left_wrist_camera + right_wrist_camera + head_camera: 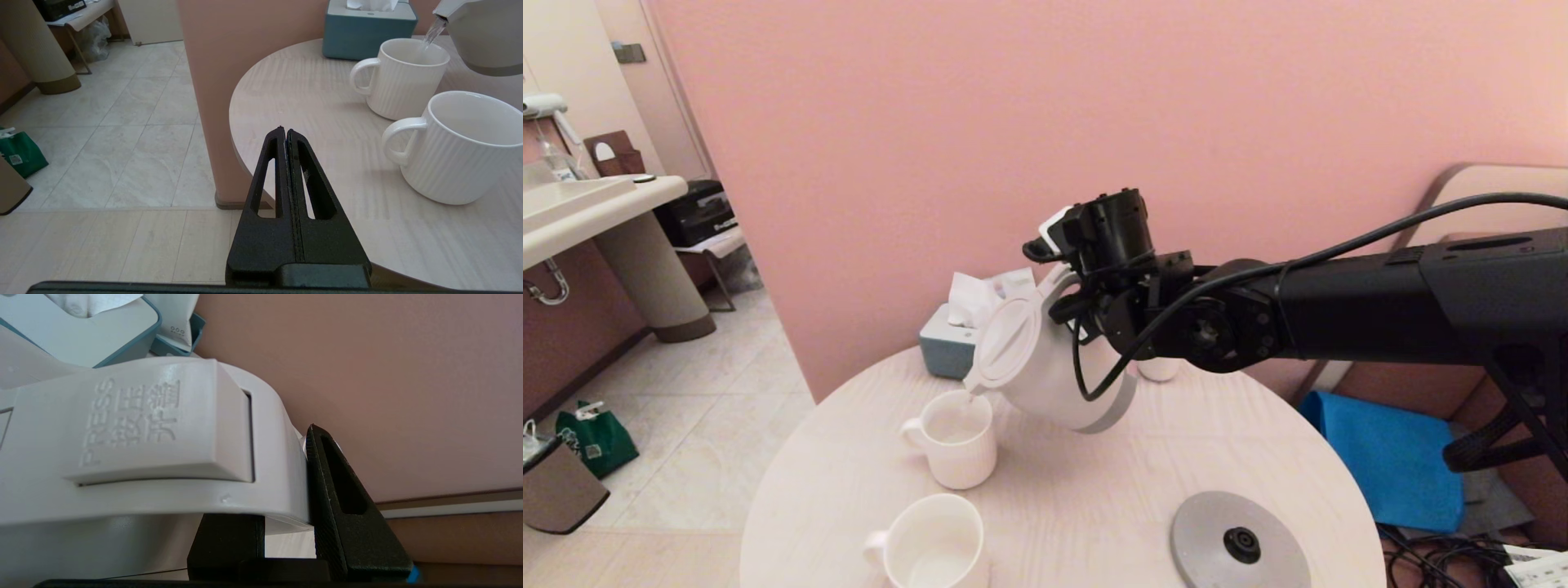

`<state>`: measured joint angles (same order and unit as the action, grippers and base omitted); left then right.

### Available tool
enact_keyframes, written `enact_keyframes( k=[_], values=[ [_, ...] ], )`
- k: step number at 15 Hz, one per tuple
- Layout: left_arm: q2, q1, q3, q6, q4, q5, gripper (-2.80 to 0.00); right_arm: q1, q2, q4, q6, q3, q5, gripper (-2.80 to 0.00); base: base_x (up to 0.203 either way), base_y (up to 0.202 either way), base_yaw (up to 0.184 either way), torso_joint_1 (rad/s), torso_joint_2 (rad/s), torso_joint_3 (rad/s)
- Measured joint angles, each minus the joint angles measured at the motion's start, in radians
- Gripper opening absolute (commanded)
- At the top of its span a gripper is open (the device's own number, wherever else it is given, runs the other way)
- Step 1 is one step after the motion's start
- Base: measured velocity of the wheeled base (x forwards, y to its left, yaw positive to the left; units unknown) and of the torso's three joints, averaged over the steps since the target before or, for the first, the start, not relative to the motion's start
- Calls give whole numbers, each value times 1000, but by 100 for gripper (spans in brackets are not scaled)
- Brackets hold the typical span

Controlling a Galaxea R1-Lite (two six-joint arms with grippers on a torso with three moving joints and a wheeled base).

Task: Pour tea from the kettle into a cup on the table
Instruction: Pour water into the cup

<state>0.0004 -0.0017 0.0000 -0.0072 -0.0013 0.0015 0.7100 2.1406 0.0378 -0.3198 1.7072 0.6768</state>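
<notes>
The white kettle [1045,367] hangs tilted over the round pale table [1094,490], lid facing me. Its spout is just above the farther white cup [952,437]. In the left wrist view a thin stream runs from the kettle [482,36] into that cup [402,77]. My right gripper [1072,287] is shut on the kettle's loop handle [143,437], with one black finger [327,477] pressed against its side. A second white cup [935,543] stands nearer, at the table's front. My left gripper [285,130] is shut on nothing, low by the table's left edge [245,134].
A teal tissue box [947,347] stands at the back of the table against the pink wall. The grey kettle base [1241,543] lies at the front right. A small white cup [1158,369] shows behind the kettle. Blue cloth [1388,457] and cables lie on the floor to the right.
</notes>
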Motion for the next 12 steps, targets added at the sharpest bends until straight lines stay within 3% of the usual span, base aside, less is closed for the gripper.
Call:
enact_keyframes(
  k=[12],
  values=[
    [0, 0, 0, 0, 0, 0, -280, 1, 0, 0, -19, 5, 5, -280, 0, 0, 0, 0, 0, 0]
  ],
)
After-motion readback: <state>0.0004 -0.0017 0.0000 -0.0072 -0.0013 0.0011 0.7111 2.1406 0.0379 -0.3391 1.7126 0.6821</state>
